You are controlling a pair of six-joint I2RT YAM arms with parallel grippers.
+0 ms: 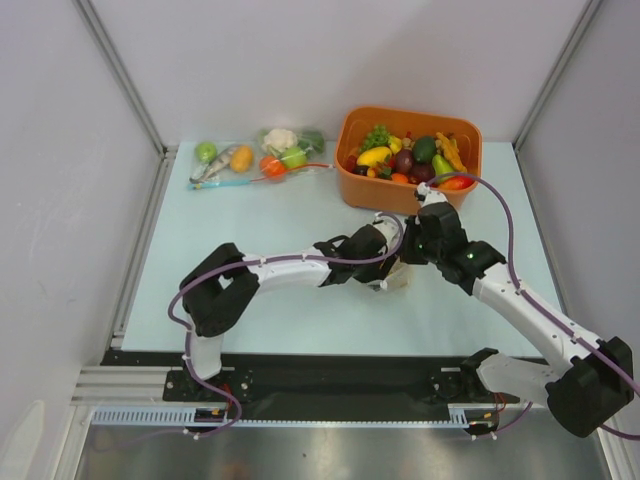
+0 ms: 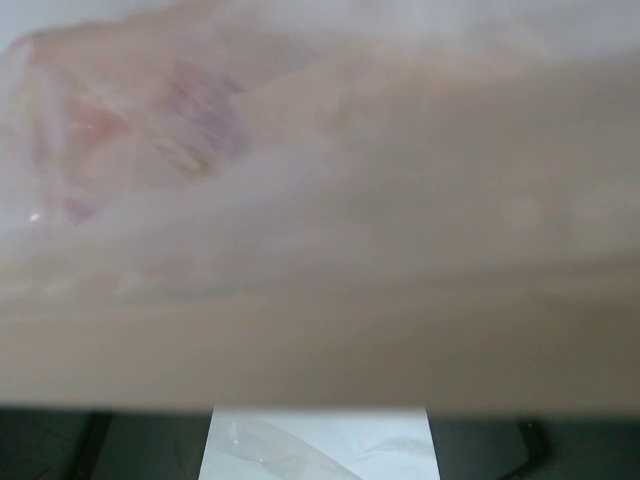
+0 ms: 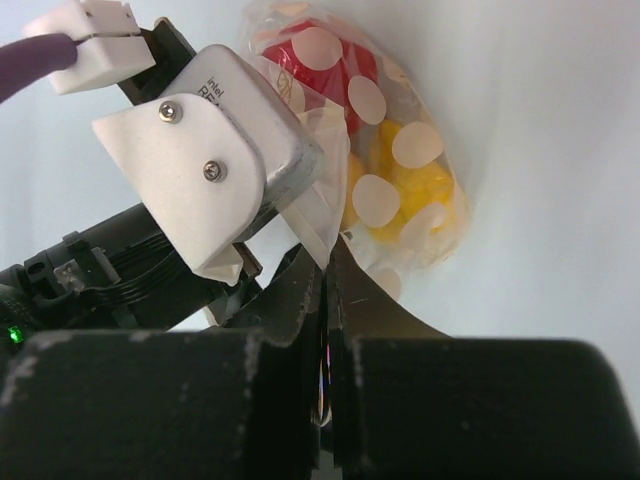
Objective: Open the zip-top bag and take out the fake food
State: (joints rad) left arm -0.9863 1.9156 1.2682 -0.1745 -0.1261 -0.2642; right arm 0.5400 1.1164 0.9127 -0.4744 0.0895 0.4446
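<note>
Right gripper (image 3: pixel 328 300): jaws pinched shut on zip-top bag (image 3: pixel 376 200) edge, anchoring it. Left gripper (image 1: pixel 392 268) at the mouth, likely to spread it (jaws mostly open, lens smothered). Fake food (image 3: pixel 430 185) inside.

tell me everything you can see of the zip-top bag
The zip-top bag is clear, crinkly plastic printed with white round dots. Inside it are one red fruit and some yellow fruit. It sits between both arms. The right gripper has its jaws shut on the bag's near edge, and the left wrist camera hides part of it. The zip itself cannot be seen.
</note>
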